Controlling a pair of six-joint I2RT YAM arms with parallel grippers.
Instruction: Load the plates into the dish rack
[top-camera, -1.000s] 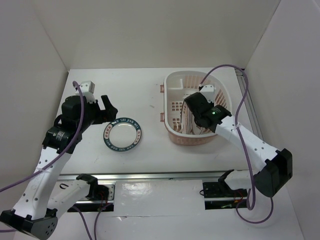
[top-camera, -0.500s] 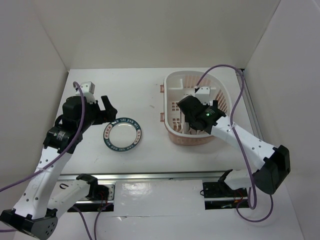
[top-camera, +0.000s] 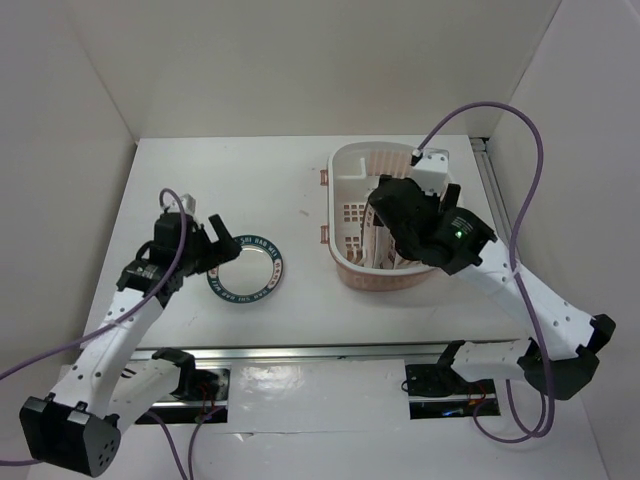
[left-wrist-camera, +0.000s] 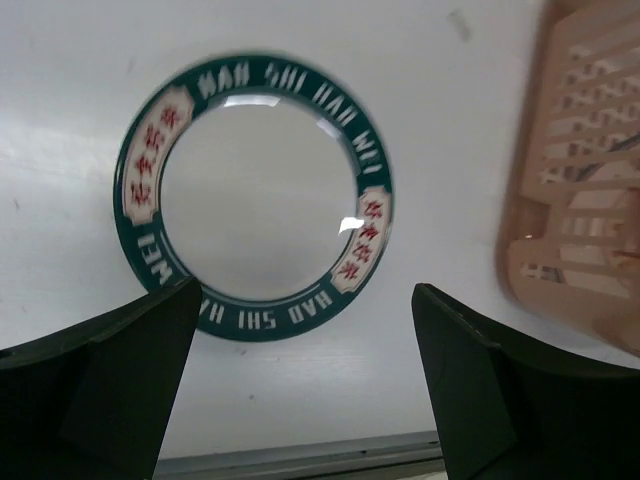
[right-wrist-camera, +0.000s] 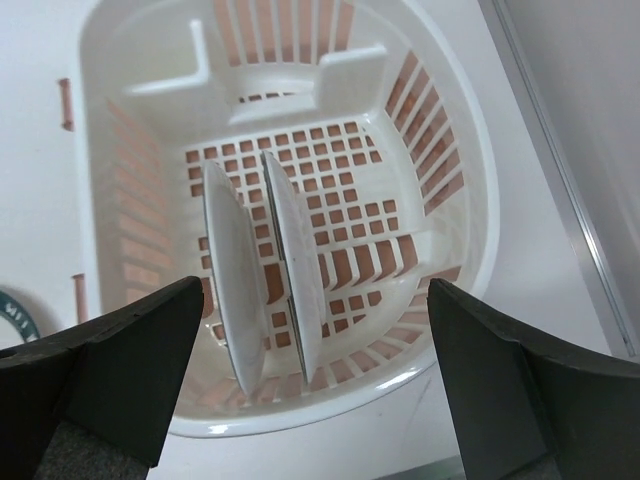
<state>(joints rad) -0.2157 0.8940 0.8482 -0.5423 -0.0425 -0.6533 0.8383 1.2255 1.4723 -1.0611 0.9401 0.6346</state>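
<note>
Two plates (right-wrist-camera: 235, 280) are standing on edge in the dish rack (right-wrist-camera: 455, 130), directly below the right tool (right-wrist-camera: 315, 290), which is hanging with jaws spread and gripping nothing. One dark-rimmed plate (left-wrist-camera: 255, 195) is lying flat on the bench (left-wrist-camera: 80, 60) just ahead of the left tool (left-wrist-camera: 306, 292), likewise spread and empty, so the last third is waiting. Racked plates are showing only edges, hiding their patterns; beside the left tool the rack is blurring out of frame
</note>
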